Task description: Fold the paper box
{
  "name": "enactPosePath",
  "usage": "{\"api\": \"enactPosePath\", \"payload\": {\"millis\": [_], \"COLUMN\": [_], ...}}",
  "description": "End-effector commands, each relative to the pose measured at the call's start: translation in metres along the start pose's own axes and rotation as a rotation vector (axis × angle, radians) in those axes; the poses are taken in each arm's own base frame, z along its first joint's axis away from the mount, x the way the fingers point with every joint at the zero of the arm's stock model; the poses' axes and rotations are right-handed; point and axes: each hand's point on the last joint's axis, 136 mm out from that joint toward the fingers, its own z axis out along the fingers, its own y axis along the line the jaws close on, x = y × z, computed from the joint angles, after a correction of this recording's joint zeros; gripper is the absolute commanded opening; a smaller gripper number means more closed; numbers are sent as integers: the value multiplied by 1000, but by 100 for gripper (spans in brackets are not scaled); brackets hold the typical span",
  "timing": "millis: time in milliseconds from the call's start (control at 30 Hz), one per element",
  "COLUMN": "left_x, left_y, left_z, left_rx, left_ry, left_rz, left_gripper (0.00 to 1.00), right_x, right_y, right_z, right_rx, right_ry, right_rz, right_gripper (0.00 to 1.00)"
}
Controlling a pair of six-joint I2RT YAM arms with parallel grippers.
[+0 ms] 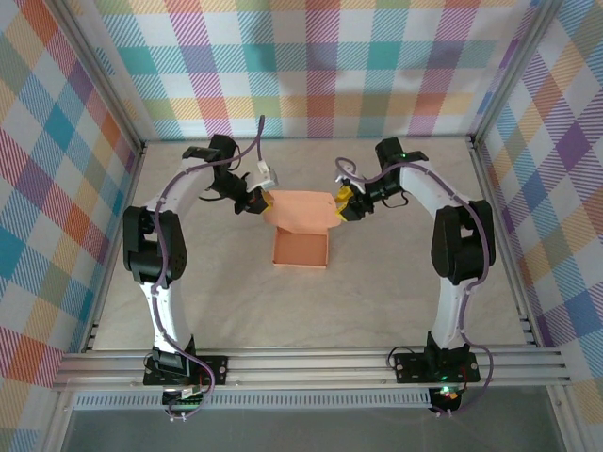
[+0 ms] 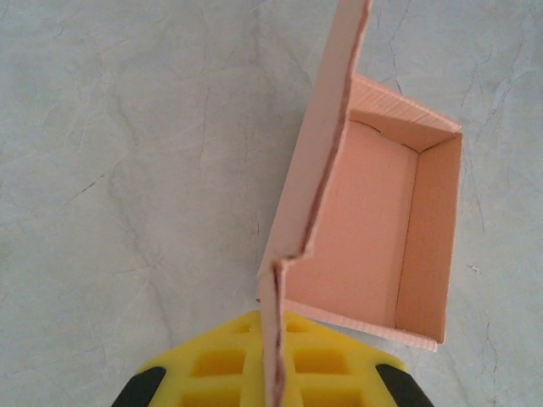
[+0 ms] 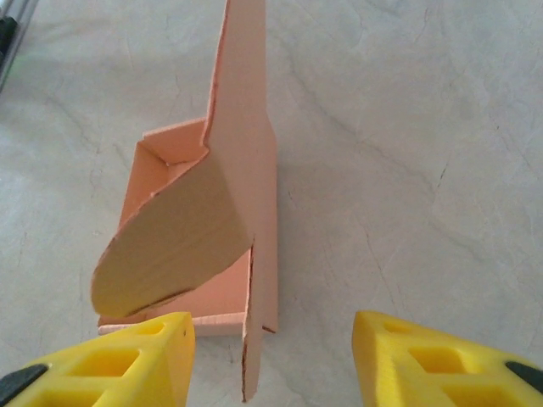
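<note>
Pinching the box (image 1: 301,231) on the table (image 1: 188,282) by its raised lid (image 2: 318,170) in my left claw (image 2: 273,373), I note my right claw (image 3: 271,356) gaping astride the lid's opposite end, long axis running claw to claw, tray (image 2: 365,229) on my bases' side.

I see my left gripper (image 2: 273,360) at six o'clock pinching the paper box's (image 2: 365,229) upright lid edge, with the open tray toward three o'clock on the tabletop (image 2: 127,170).
</note>
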Motion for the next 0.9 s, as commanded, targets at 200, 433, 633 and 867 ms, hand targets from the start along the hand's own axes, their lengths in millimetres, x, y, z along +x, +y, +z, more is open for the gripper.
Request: {"api": "enactPosePath", "payload": {"millis": [200, 433, 633, 867], "left_x": [-10, -11, -9, -8], "left_y": [3, 3, 3, 1], "left_z": [-1, 2, 4, 3], "left_rx": [-36, -39, -38, -39], "left_ry": [-8, -6, -1, 11], "left_rz": [23, 26, 29, 39], "left_gripper": [0, 0, 0, 0], "right_x": [-5, -10, -11, -4], "right_y": [3, 6, -9, -8], "right_z": [4, 11, 9, -1], "right_rx": [65, 137, 243, 249], "right_ry": [70, 140, 160, 217], "right_rz": [-21, 76, 198, 279], "right_gripper": [54, 66, 56, 48]}}
